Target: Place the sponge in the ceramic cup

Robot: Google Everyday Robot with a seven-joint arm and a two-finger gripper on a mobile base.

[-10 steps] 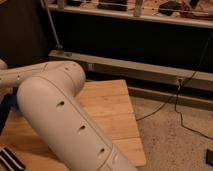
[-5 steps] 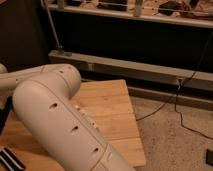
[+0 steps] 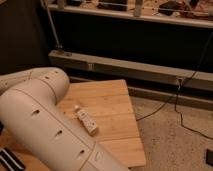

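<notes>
Claw: out of view. The arm runs off the frame edges before its end shows, so there is no telling whether the claw is open, closed or gripping anything.
Arm: two thick white links with small dark holes. They fill the lower left of the view and meet at a rounded joint near the left centre. The lower link crosses the table on a diagonal and leaves at the bottom edge.
Sponge: not visible. Its place relative to the claw cannot be told.
Cup: not visible.
Reference note: the claw is unseen, so the places below are given from the arm that carries it.
Table: light wooden planks under and to the right of the arm. Its far and right edges show.
Bottle: small and white, lying on its side on the table just beside the lower link's right flank. The narrow cap end points away from the camera.
Cloth: black-and-white stripes at the bottom left corner, below the arm. Only part of it shows.
Floor: speckled and pale, to the right of the table.
Cable: thin and black, hanging down from the ledge onto the floor, well apart from the arm.
Ledge: long grey metal ledge beyond the table's far edge, in front of a dark wall.
Post: slim metal upright rising from the left end of the ledge.
</notes>
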